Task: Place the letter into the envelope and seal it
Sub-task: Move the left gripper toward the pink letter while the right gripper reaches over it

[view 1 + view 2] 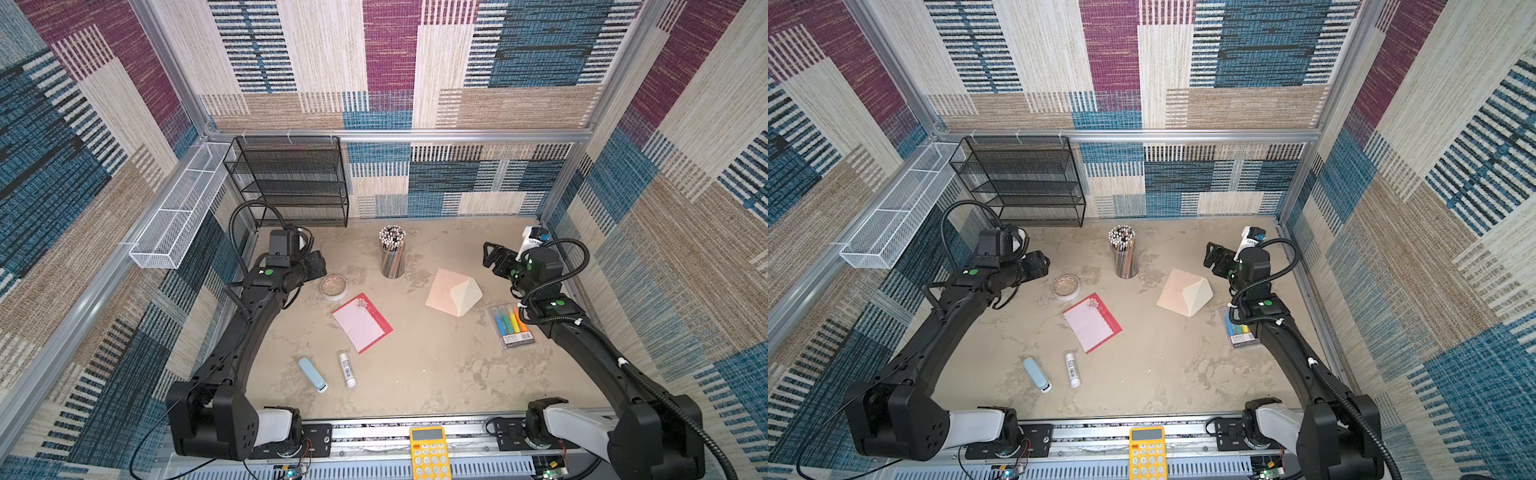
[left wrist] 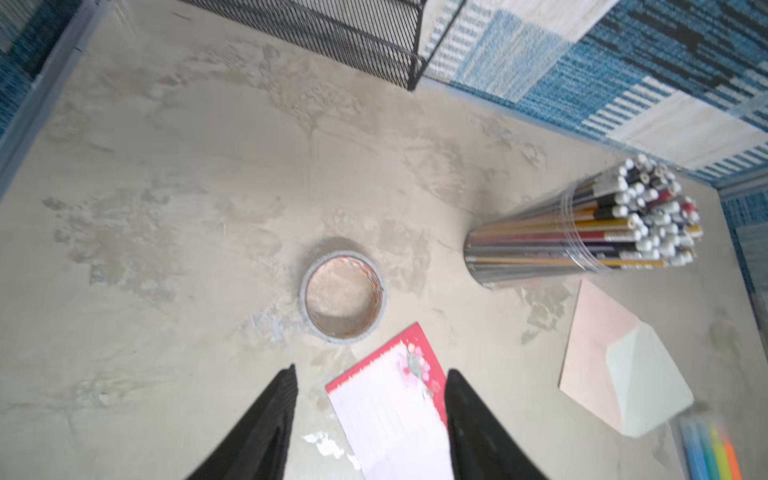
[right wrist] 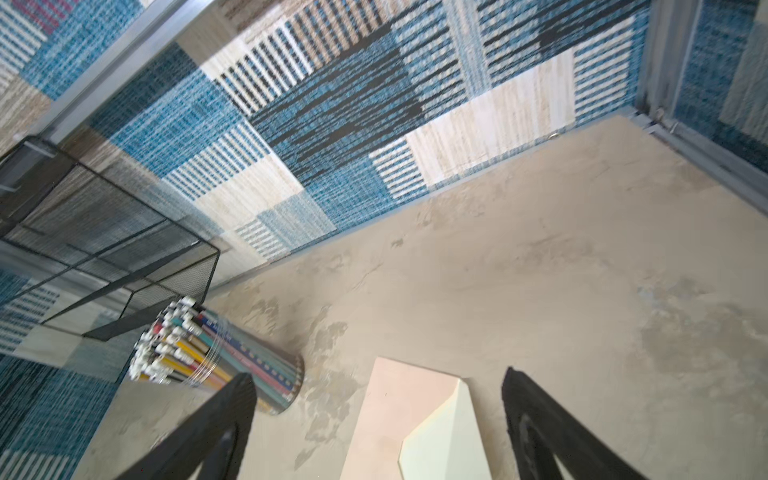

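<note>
Okay, left arm (image 1: 249,332) is arching forward from its base at the near edge. Its wrist is bending inward, and the left fingers (image 2: 266,424) are hanging apart above the mottled beige surface (image 1: 436,365), gripping nothing, near the grey tape roll (image 1: 333,286). Folded red card letter with pale pink inside (image 1: 361,324) is lying flat mid-surface, just beside that roll, showing between the fingers in the left wrist view. Right arm (image 1: 582,332) is reaching along the right side, wrist turning inward, right fingers (image 3: 552,428) spreading wide and empty above the surface. Pale peach envelope (image 1: 451,293) is lying well apart from the letter, its cream flap (image 1: 467,295) partly raised, near the clear pencil cup (image 1: 392,257).
</note>
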### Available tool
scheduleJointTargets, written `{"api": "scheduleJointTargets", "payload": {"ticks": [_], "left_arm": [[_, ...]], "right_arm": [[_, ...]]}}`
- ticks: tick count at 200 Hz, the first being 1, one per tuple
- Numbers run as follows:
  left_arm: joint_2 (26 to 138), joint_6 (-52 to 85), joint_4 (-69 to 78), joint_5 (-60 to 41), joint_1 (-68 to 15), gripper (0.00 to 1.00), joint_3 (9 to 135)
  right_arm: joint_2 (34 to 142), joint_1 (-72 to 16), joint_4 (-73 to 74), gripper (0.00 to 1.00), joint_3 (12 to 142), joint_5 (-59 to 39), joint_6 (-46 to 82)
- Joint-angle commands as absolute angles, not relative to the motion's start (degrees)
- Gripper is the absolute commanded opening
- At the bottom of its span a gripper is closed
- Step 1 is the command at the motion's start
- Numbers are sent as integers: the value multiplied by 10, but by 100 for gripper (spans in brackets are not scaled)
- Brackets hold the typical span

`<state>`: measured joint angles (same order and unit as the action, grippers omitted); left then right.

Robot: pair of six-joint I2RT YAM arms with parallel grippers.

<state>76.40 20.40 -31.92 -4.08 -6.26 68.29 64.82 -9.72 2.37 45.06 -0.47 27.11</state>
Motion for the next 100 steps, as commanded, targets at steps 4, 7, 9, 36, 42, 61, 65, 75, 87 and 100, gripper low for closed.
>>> {"api": "scheduleJointTargets", "payload": {"ticks": [4,7,9,36,42,61,65,75,87,100], "left_arm": [[756,207,-391,-80,-70,60,683],[756,207,-395,-82,-71,60,681],[755,208,-397,-84,-73,60,681],[753,221,-405,-118,-85,60,660],[752,227,-405,-124,-88,60,654],[753,238,-405,-132,-100,59,633],[753,241,-405,-133,-102,59,629],[755,246,-405,-135,-108,59,620],[756,252,-402,-132,-115,59,607],[758,254,-393,-134,-120,59,593]], "right_arm": [[637,-121,24,96,443,-18,293],[638,-123,24,96,442,-23,295],[637,-123,23,96,443,-27,297],[651,-142,19,96,440,-89,319],[654,-149,18,96,440,-96,318],[665,-175,5,96,439,-104,313],[668,-180,4,96,438,-107,314],[671,-192,7,96,432,-113,318],[674,-206,18,96,421,-118,326],[677,-220,35,95,407,-116,345]]}}
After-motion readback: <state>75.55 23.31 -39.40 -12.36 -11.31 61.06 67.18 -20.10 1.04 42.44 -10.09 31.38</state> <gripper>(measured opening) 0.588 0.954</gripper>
